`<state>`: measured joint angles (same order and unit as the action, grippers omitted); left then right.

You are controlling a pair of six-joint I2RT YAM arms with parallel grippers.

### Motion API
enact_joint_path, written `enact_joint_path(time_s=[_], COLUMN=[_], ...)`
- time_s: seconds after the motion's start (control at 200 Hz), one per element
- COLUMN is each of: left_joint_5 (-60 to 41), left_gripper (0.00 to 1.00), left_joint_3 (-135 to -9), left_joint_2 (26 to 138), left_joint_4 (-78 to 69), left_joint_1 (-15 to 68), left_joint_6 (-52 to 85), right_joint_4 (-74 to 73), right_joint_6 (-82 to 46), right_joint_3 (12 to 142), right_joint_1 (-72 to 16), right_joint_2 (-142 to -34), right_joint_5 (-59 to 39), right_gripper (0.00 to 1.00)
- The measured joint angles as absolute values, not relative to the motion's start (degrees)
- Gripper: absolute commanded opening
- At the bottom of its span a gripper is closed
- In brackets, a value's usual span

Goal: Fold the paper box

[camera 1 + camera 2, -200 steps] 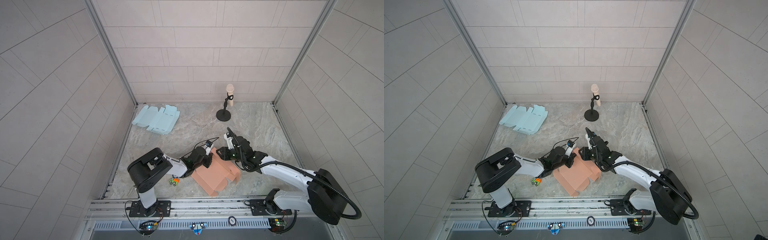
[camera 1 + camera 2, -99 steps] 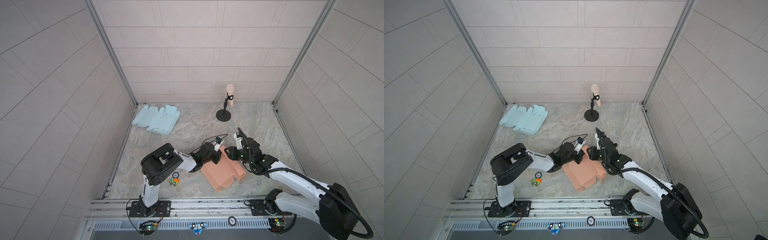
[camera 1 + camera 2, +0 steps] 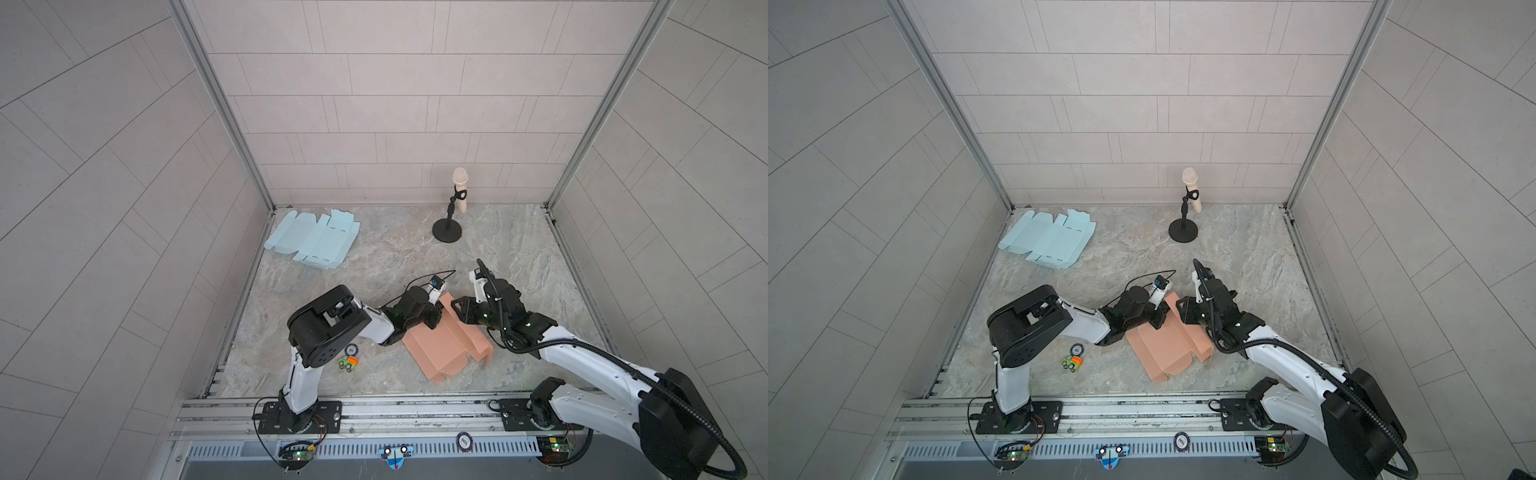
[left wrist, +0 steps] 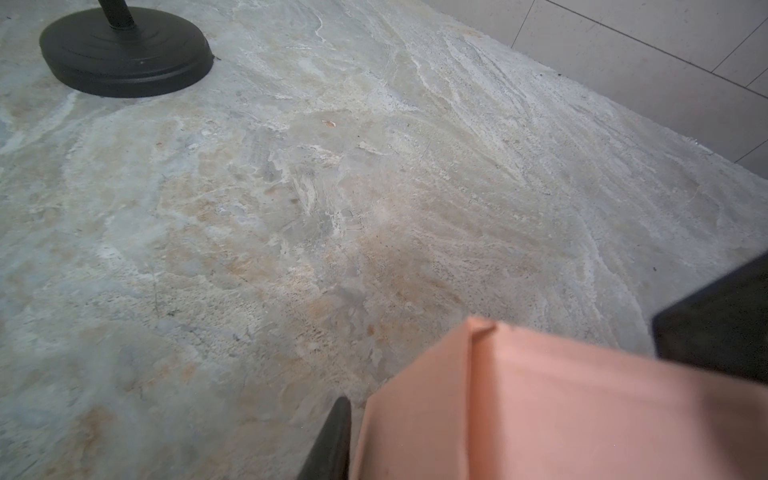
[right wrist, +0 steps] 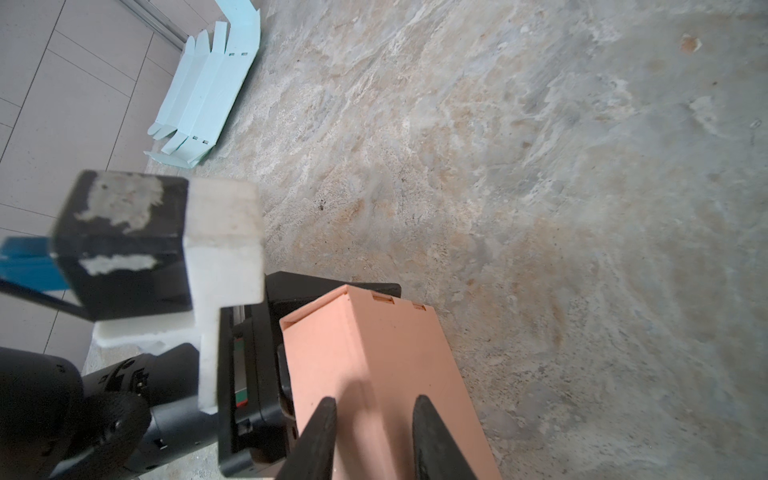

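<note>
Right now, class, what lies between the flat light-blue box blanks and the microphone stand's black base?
Nothing: in both top views only bare marble tabletop separates the light-blue box blanks from the black base.

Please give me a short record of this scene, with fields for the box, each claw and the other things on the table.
box: orange paper box, partly folded
left claw: at the box's far end, state unclear
right claw: over the same end, jaws apart
others: flat blue sheets, microphone stand, toy car

Matt salmon paper box (image 3: 446, 347) on rough, veined stone tabletop (image 3: 395, 266)
</note>
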<state>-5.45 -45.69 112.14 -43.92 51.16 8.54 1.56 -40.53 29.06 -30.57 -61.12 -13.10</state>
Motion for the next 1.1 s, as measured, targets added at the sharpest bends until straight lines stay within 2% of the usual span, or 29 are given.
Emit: enact_joint_path(time_s=[0.07,0.265,0.471,0.696,0.771,0.881,1.101], left_joint_5=[-4.9,-4.5,-4.3,-3.7,-3.6,-3.2,-1.7], left_gripper=[0.33,0.19,0.2,0.08,0.1,0.23,0.24], left_joint_3=[-45.7,-45.7,-45.7,-46.0,-46.2,-46.2,-46.0], left_joint_2=[112.3,112.7,112.9,113.2,113.3,113.4,113.4], left_joint_4=[-43.9,-44.1,-44.3,-44.4,-44.4,-44.4,-44.3], left_joint_1=[51.1,51.2,51.3,51.3,51.3,51.3,51.3], left_joint_6=[8.2,7.6,7.0,5.9,5.5,5.8,6.6], right_joint_4=[1.6,1.5,1.0,-0.2,-0.4,-0.3,-0.1], right_joint_6=[-40.6,-40.6,-40.7,-40.8,-40.9,-41.0,-41.5], right_joint_3=[29.1,29.0,29.0,29.0,29.0,29.0,28.9], right_joint_1=[-30.6,-30.6,-30.6,-30.3,-30.2,-30.2,-30.4], right_joint_2=[-61.1,-61.2,-61.5,-62.0,-62.0,-61.9,-61.9], right_joint_5=[-13.1,-13.1,-13.1,-12.6,-12.4,-12.4,-12.6], right_gripper=[0.34,0.33,0.33,0.32,0.32,0.32,0.31])
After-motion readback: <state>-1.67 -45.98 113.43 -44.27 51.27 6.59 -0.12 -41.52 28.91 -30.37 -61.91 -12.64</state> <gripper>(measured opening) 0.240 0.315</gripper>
